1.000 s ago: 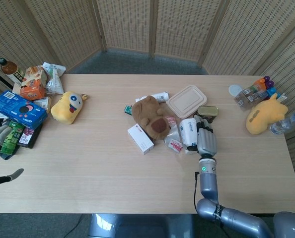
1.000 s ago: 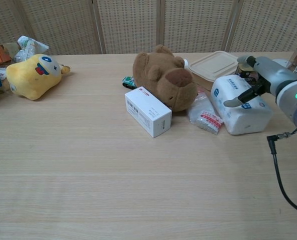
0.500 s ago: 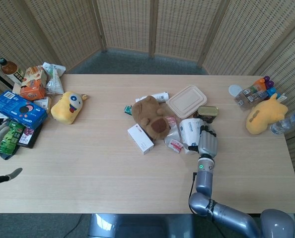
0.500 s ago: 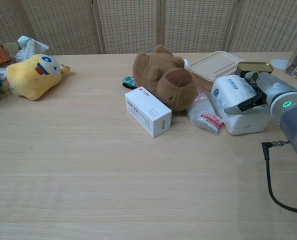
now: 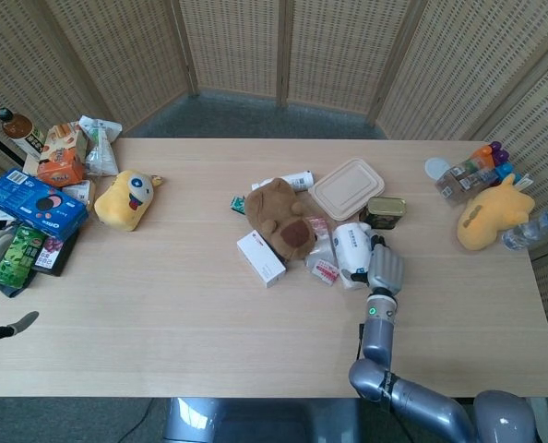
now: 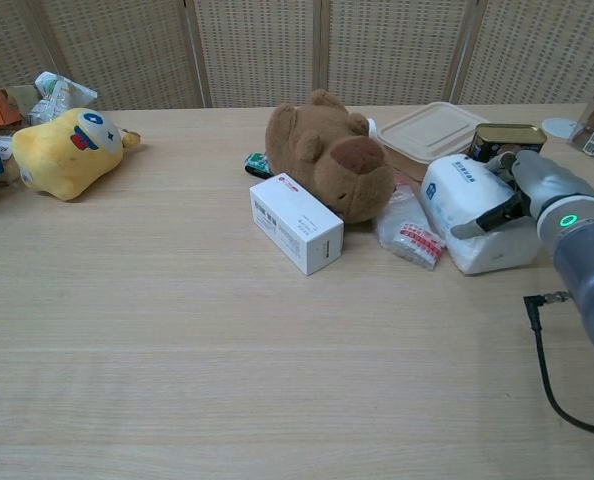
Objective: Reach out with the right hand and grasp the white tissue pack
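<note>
white tissue pack [image 6: 469, 212] with blue print, brown plush bear [image 6: 329, 155], yellow plush toy [image 6: 65, 150]

On your desk [image 5: 163, 277], centre: a brown plush bear [image 5: 279, 217] lies with a white carton [image 5: 261, 258] just in front of it and a small green item [image 6: 257, 163] at its far left side. A clear sachet with red print [image 6: 409, 232] sits against the bear's right side. Behind it you have a beige lidded food container [image 5: 347, 188] and a gold-topped tin [image 5: 384, 211]. Left side: a yellow plush [image 5: 126, 199], a blue box [image 5: 34, 205], an orange carton [image 5: 62, 157] and a bottle [image 5: 20, 131]. Far right: a second yellow plush [image 5: 491, 220] near a row of coloured-cap bottles [image 5: 477, 171].
</note>
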### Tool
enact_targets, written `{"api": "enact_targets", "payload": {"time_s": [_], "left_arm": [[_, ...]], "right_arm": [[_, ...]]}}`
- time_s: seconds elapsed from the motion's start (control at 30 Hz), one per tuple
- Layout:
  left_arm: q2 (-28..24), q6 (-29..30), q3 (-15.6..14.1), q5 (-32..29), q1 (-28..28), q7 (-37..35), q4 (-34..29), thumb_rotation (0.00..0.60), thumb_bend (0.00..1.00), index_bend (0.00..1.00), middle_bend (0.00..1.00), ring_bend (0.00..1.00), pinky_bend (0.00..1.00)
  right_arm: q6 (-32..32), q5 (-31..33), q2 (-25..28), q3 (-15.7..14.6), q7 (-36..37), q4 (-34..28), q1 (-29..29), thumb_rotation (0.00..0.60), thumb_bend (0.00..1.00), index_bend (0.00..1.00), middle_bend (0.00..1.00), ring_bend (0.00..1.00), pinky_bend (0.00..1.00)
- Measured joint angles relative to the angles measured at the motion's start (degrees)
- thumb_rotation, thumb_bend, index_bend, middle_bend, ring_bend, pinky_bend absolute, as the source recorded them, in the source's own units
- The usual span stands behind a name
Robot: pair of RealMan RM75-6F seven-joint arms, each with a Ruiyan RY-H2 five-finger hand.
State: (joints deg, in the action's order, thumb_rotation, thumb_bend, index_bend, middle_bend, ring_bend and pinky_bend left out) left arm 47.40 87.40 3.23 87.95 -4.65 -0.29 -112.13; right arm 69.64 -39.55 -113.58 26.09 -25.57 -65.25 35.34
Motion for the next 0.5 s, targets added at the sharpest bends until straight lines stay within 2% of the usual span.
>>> {"api": "enact_targets", "payload": {"time_s": [0.1, 0.27, 0.5], "left_arm": [[-0.03, 0.15, -0.02, 0.09, 0.08, -0.02, -0.04, 0.6, 0.0, 0.0, 0.0, 0.0, 0.0], [-0.17, 0.37, 0.02, 0.03, 0.2, -0.24, -0.12, 0.6, 0.0, 0.0, 0.0, 0.0, 0.0], [-0.19, 0.23, -0.08, 0.38, 0.16, -0.37, -0.26, 0.6, 0.0, 0.0, 0.0, 0.0, 0.0]], "right_arm": [[-0.25, -0.33, 0.2, 0.2, 0.98, -0.01, -0.32, 0.6, 0.15, 0.48, 0.53, 0.67, 0.83], [0.73, -2.19, 1.76, 0.36, 1.89, -2.54, -0.9, 0.6, 0.15, 0.49, 0.53, 0.67, 0.83], [4.91, -6.06, 8.14, 1.56, 2.11, -13.44, -2.48, 0.6, 0.14, 0.49, 0.53, 0.67, 0.83]]}}
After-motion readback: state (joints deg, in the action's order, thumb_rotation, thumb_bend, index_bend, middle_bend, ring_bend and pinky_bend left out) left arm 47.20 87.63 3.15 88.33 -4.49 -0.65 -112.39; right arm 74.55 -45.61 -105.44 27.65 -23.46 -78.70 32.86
